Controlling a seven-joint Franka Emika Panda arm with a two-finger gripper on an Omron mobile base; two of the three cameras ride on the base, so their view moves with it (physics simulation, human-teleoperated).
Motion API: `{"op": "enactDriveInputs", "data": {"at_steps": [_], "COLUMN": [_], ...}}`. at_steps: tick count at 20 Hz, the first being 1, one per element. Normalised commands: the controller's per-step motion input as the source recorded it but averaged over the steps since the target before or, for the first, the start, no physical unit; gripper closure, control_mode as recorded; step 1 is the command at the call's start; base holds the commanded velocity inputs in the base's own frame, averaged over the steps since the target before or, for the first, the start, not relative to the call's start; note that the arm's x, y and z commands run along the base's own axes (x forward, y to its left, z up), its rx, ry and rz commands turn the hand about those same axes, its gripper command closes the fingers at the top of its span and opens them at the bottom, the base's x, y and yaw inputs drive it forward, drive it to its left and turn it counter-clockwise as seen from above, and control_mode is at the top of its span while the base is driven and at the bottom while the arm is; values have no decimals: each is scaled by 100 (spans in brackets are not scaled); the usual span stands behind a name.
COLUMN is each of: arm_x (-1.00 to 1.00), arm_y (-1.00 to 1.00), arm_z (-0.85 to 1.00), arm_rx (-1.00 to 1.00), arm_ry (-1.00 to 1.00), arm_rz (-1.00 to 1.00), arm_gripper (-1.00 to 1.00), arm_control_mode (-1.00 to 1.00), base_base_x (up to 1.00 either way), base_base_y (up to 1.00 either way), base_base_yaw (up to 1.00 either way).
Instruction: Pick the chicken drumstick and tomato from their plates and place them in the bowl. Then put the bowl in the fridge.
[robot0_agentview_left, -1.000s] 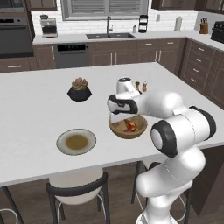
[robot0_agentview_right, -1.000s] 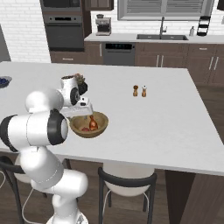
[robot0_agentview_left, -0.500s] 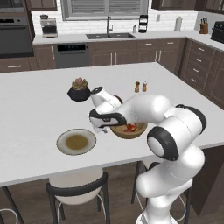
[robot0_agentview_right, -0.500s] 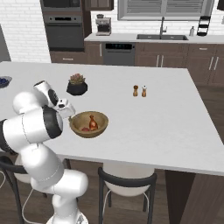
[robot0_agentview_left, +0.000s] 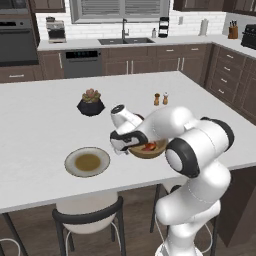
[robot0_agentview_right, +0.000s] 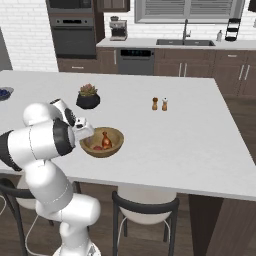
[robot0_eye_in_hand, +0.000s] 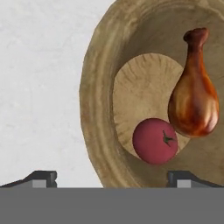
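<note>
The wooden bowl (robot0_eye_in_hand: 98, 109) stands on the white island near its front edge. In it lie the chicken drumstick (robot0_eye_in_hand: 194, 96), bone end pointing away, and the red tomato (robot0_eye_in_hand: 155, 141) beside its thick end. My gripper (robot0_eye_in_hand: 113, 179) is open and low at the bowl's left side, with the rim lying between its fingertips (robot0_eye_in_hand: 41, 178). From the base cameras the gripper (robot0_agentview_left: 129, 146) (robot0_agentview_right: 87, 135) hugs the bowl (robot0_agentview_left: 152, 150) (robot0_agentview_right: 116, 139), where the drumstick (robot0_agentview_right: 105, 140) shows. One white-rimmed plate (robot0_agentview_left: 87, 161) sits bare to the left. The fridge is out of view.
A dark pot with a succulent (robot0_agentview_left: 91, 102) stands behind the gripper. Salt and pepper shakers (robot0_agentview_left: 160, 98) sit further back right. A small blue bowl (robot0_agentview_right: 4, 92) is at the island's far left edge. Stools stand under the front edge.
The hand came down from above the bowl and swung to its left side, low over the counter. The jaws stayed open. The bowl and its food kept their place.
</note>
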Motion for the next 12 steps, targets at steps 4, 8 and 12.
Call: {"op": "enactDriveInputs", "data": {"at_steps": [4, 8, 12], "arm_x": [18, 19, 23], "arm_y": [0, 1, 0], "arm_z": [-18, -3, -8], "arm_rx": [0, 0, 0], "arm_ry": [0, 0, 0], "arm_rz": [10, 9, 7], "arm_gripper": [-100, -100, -100], "arm_control_mode": [-100, -100, -100], "base_base_x": [0, 0, 0], "base_base_y": [0, 0, 0], "base_base_yaw": [0, 0, 0]}}
